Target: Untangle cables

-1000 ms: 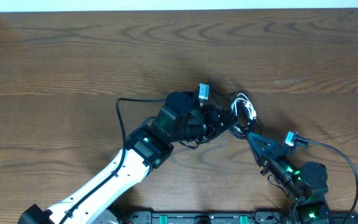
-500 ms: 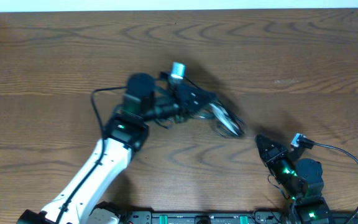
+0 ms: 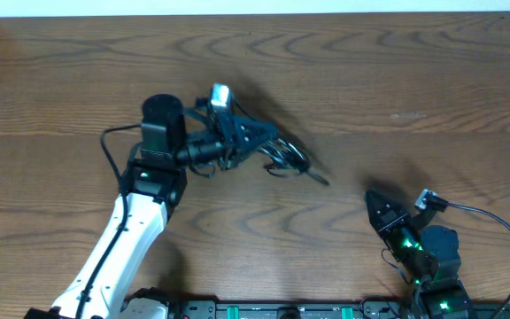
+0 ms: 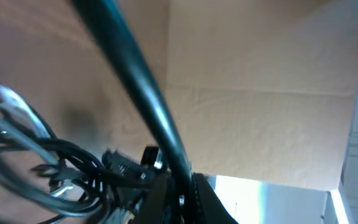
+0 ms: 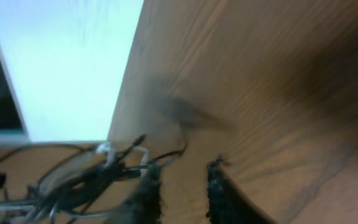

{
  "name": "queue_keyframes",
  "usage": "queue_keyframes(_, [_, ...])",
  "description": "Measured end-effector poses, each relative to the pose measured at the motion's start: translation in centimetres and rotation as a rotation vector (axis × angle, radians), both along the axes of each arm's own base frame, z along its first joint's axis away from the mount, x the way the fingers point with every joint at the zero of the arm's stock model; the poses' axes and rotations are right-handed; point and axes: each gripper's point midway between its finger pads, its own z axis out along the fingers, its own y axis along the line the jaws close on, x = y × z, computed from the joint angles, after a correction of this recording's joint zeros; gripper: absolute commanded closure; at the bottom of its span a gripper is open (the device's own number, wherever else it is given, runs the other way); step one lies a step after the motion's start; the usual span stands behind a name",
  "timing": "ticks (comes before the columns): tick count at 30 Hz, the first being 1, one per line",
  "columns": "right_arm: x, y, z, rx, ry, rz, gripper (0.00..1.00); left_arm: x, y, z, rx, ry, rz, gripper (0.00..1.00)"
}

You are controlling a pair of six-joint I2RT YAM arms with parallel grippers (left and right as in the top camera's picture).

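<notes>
The left end effector point(image 3: 268, 144) is closed on the cables point(image 3: 289, 159). The tangled black and white bundle trails from its tip toward the right edge and sits near the middle of the surface point(image 3: 414, 89), slightly right of centre. The right end effector point(image 3: 372, 199) sits near the front edge, right of centre and well apart from the bundle; its fingers point(image 5: 146, 198) are parted by a narrow gap and hold nothing.
</notes>
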Motion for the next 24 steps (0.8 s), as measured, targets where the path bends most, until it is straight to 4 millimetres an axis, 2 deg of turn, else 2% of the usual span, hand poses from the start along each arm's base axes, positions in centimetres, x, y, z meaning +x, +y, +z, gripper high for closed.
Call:
queue_keyframes(4, [-0.5, 1.5, 0.9, 0.118, 0.019, 0.055, 0.42, -0.6, -1.1, -0.5, 0.02, 0.015, -0.011, 0.92])
queue_keyframes(6, [-0.7, 2.6, 2.2, 0.2, 0.007, 0.106, 0.34, -0.5, -1.4, -0.7, 0.03, 0.026, 0.008, 0.92])
queue_keyframes(10, [-1.4, 4.2, 4.2, 0.309, -0.013, 0.197, 0.27, -0.3, -2.2, -1.2, 0.059, 0.034, 0.051, 0.92])
queue_keyframes(12, [-1.8, 4.8, 4.7, 0.353, -0.001, 0.231, 0.26, -0.3, -2.8, -1.4, 0.071, 0.035, 0.063, 0.92])
queue_keyframes(15, [-2.3, 5.3, 4.8, 0.408, 0.042, 0.256, 0.3, -0.7, -3.7, -1.6, 0.087, 0.028, 0.065, 0.92])
queue_keyframes(21, [-2.6, 5.6, 4.9, 0.457, 0.081, 0.263, 0.3, -1.6, -5.3, -1.9, 0.103, 0.04, 0.068, 0.92])
queue_keyframes(24, [-2.6, 5.6, 4.9, 0.465, 0.088, 0.261, 0.33, -2.1, -6.2, -2.1, 0.114, 0.048, 0.074, 0.92])
